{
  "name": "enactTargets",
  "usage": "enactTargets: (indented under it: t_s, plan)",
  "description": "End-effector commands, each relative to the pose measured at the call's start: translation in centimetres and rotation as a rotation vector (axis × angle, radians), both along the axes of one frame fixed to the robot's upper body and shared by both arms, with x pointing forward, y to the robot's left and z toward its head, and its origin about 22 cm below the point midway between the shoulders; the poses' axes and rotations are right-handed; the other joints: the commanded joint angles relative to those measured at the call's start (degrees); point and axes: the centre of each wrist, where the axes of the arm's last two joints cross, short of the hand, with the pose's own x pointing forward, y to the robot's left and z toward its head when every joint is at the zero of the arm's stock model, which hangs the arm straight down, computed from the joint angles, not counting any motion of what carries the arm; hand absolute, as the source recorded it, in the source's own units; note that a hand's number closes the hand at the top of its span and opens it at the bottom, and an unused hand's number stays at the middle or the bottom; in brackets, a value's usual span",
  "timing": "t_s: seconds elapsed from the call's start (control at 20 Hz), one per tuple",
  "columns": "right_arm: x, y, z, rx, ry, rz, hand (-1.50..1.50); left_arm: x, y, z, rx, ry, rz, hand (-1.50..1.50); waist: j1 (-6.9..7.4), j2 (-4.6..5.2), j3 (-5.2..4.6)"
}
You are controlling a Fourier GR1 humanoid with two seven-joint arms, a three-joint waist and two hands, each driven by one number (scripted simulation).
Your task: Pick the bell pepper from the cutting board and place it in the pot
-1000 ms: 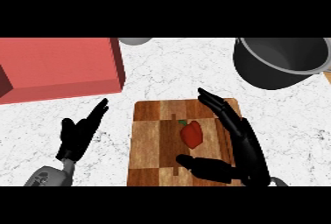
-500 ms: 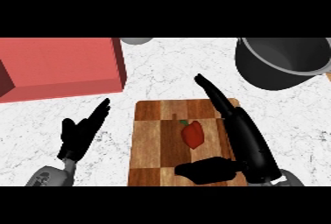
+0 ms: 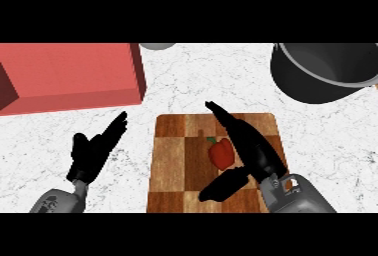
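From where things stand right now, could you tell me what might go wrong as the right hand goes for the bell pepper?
1. The right hand is open beside the bell pepper, fingers straight and thumb below it. If they close off-centre, the pepper may roll or slide across the cutting board.
2. The pot sits up and to the right; a low carry might clip its rim.
3. The left hand rests open left of the board, so it seems no obstacle.
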Motion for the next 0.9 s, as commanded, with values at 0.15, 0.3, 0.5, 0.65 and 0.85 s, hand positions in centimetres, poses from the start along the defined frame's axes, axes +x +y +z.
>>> enactTargets:
  t_s: [0.15, 0.3, 0.5, 0.65, 0.85]
  plan:
    - [1.0, -2.2, -4.2, -0.077, 0.066, 0.025, -1.50, -0.9, 1.0, -0.8, -0.002, 0.005, -0.003, 0.00, -0.42, -0.03, -0.03]
    - [2.2, -2.9, -3.8, -0.061, -0.007, -0.016, -1.50, -1.1, -0.9, -1.2, -0.013, 0.001, 0.010, 0.00, -0.42, -0.05, -0.03]
    - [3.6, -3.9, -5.3, -0.021, -0.038, -0.015, -1.50, 0.3, -0.5, -1.2, -0.001, 0.011, 0.007, 0.00, -0.42, 0.00, -0.03]
    - [1.5, -6.2, -4.8, 0.027, -0.013, 0.004, -1.50, -1.7, 0.5, -1.0, -0.003, 0.002, 0.004, 0.00, -0.47, -0.09, -0.03]
    - [1.6, -6.6, -7.8, 0.188, 0.003, 0.015, -1.50, 0.2, -0.4, -0.1, 0.004, 0.014, 0.000, 0.00, -0.45, 0.01, 0.00]
